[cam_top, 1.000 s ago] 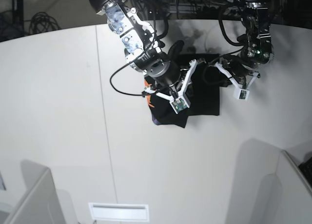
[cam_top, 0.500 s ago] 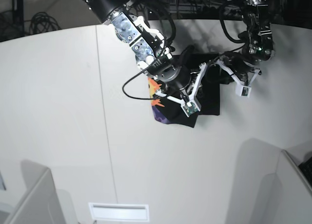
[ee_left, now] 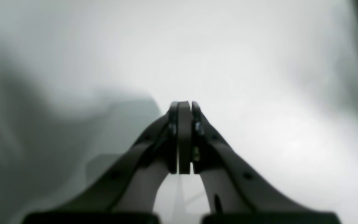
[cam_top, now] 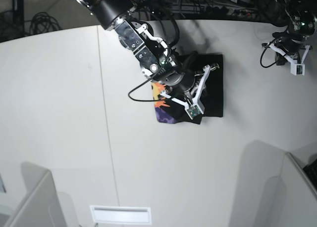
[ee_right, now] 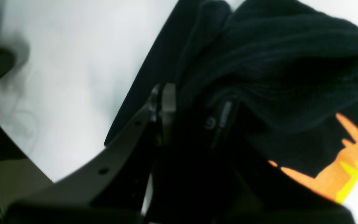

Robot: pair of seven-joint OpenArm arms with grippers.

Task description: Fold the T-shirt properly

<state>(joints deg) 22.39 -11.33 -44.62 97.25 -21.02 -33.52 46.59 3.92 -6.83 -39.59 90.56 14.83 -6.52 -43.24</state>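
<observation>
The black T-shirt (cam_top: 213, 86) lies partly folded at the table's middle back, with the orange sun print (cam_top: 159, 95) and a purple patch showing at its left edge. My right gripper (cam_top: 185, 91) is over the shirt and shut on a bunched black fold of it. In the right wrist view the cloth (ee_right: 269, 62) drapes over the right gripper (ee_right: 194, 107), and the orange print (ee_right: 346, 174) shows at the lower right. My left gripper (cam_top: 289, 50) is at the far back right, away from the shirt. In the left wrist view it (ee_left: 185, 107) is shut and empty over bare table.
The white table (cam_top: 59, 113) has a seam running down its left part. Grey partitions stand at the front left (cam_top: 34, 202) and front right (cam_top: 292, 192) corners. A white slotted plate (cam_top: 120, 214) lies at the front edge. Cables hang behind the table.
My left arm has pulled away from the shirt's right edge to the far back right. My right gripper still holds its fold of shirt over the rest.
</observation>
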